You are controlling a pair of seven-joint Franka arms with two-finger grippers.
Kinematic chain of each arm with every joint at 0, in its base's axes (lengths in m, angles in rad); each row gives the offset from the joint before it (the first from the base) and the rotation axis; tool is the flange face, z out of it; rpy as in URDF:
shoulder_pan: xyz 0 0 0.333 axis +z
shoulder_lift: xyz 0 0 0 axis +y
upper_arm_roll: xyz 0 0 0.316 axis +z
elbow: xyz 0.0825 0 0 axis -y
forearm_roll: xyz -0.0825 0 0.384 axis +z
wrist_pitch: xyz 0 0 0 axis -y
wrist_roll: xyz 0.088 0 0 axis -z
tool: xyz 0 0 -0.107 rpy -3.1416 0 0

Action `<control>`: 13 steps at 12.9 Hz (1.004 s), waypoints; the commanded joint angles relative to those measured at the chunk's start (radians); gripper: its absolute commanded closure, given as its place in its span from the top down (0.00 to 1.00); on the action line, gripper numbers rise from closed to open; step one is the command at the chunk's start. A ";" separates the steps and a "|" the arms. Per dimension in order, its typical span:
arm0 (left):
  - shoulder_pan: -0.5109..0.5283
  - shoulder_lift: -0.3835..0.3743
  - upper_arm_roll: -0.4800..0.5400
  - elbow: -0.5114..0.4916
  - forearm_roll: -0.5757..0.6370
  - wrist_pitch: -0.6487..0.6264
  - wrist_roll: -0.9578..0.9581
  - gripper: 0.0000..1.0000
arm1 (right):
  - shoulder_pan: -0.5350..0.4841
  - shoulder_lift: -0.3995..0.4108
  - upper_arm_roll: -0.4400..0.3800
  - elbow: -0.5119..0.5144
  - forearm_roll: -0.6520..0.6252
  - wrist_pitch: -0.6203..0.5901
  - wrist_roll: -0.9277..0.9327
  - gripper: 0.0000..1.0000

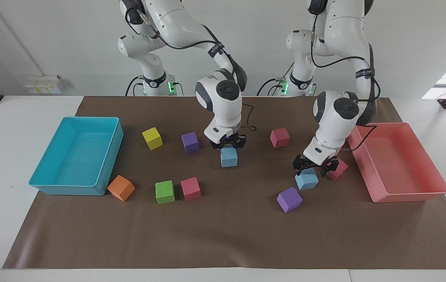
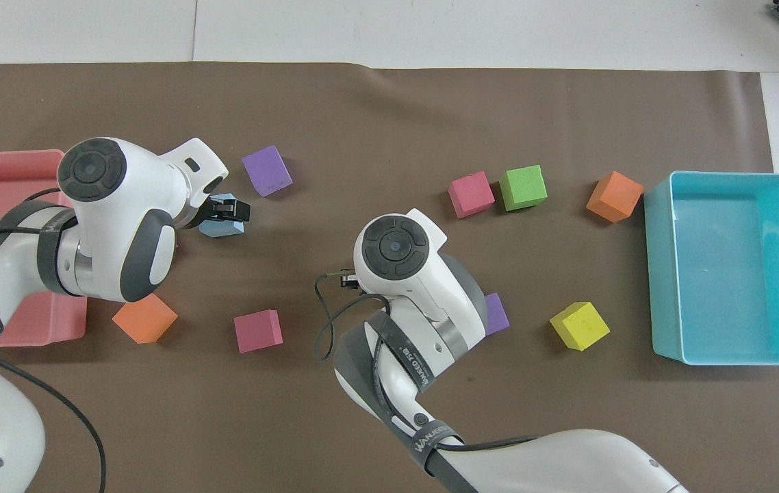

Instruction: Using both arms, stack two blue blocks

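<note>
My right gripper (image 1: 229, 145) is shut on one blue block (image 1: 229, 158) and holds it low over the middle of the brown mat, between a purple cube (image 1: 190, 141) and a pink cube (image 1: 280, 137). In the overhead view the right arm's wrist hides that block. The second blue block (image 1: 307, 181) lies on the mat toward the left arm's end and also shows in the overhead view (image 2: 218, 229). My left gripper (image 1: 312, 167) hangs open just over its top, and appears in the overhead view (image 2: 228, 209) too.
A pink cube (image 1: 337, 169) lies beside the left gripper, next to the pink tray (image 1: 411, 194). A purple cube (image 1: 289, 199) lies just farther out. Yellow (image 1: 152, 138), green (image 1: 165, 192), pink (image 1: 190, 188) and orange (image 1: 121, 188) cubes lie near the turquoise tray (image 1: 66, 190).
</note>
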State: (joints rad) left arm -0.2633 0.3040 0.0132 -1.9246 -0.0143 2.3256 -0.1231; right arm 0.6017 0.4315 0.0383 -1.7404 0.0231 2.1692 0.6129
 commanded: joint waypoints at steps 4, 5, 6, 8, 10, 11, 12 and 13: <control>-0.034 0.004 0.013 -0.037 0.002 0.046 -0.006 1.00 | 0.003 -0.002 0.000 -0.033 0.021 0.003 0.054 0.00; -0.034 0.006 0.013 -0.037 0.002 0.047 -0.004 1.00 | 0.003 -0.002 0.000 -0.033 0.021 0.004 0.056 0.00; -0.034 0.007 0.013 -0.037 0.002 0.055 -0.003 1.00 | 0.003 -0.003 0.000 -0.036 0.021 0.004 0.057 0.00; -0.033 0.009 0.013 -0.040 0.002 0.080 -0.001 1.00 | 0.003 0.001 0.000 -0.044 0.021 0.012 0.059 0.00; -0.027 0.012 0.013 -0.048 0.002 0.087 0.000 1.00 | 0.004 0.015 0.000 -0.050 0.018 0.046 0.051 0.00; -0.027 0.015 0.014 -0.048 0.002 0.089 0.000 1.00 | 0.006 0.015 0.000 -0.051 0.020 0.052 0.047 0.00; -0.024 0.023 0.013 -0.048 0.002 0.089 0.003 1.00 | 0.006 0.013 0.000 -0.059 0.020 0.054 0.047 0.00; -0.020 0.023 0.013 -0.048 0.002 0.087 0.003 1.00 | 0.006 0.012 0.000 -0.065 0.018 0.055 0.044 0.00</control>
State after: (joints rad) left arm -0.2828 0.3247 0.0191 -1.9544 -0.0143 2.3825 -0.1230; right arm 0.6064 0.4484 0.0382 -1.7849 0.0248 2.1986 0.6487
